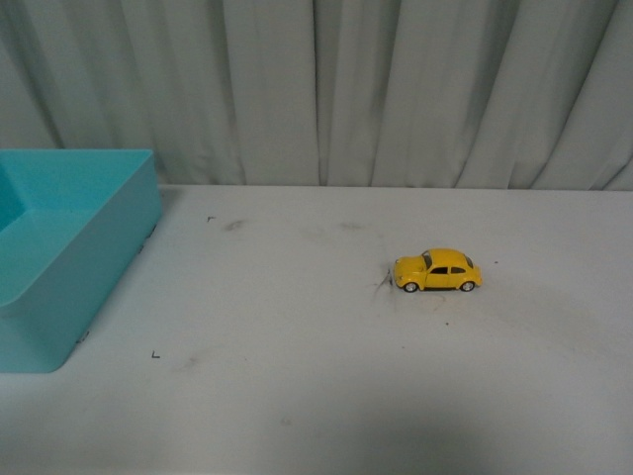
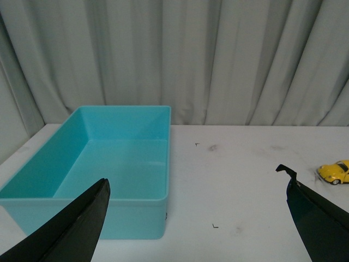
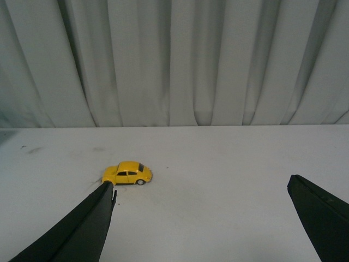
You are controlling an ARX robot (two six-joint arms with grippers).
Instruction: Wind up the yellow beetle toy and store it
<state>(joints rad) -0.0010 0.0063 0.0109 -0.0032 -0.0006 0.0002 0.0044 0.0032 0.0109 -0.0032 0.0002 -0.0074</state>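
From my station, the small glossy yellow beetle toy car (image 1: 438, 271) stood upright on its wheels on the white tabletop (image 1: 297, 386). It sat to the right of centre in the front view, side-on, with its rounded nose toward the left. A scuff mark lay just beside its nose. The open turquoise plastic bin (image 1: 109, 247) sat at the table's left edge, well apart from the car, and I saw nothing in the part of it that showed. Pale pleated curtain (image 1: 316, 89) closed off the back.

I had the left gripper (image 2: 193, 177) spread wide, its dark fingers (image 2: 76, 232) holding nothing, with the bin (image 2: 136, 218) ahead of it. The car (image 2: 335, 172) showed far off to one side in that view. The right gripper (image 3: 202, 184) was likewise spread and held nothing. In its wrist view the car (image 3: 127, 173) showed just beyond one fingertip (image 3: 82, 229), but I could not tell their true separation.
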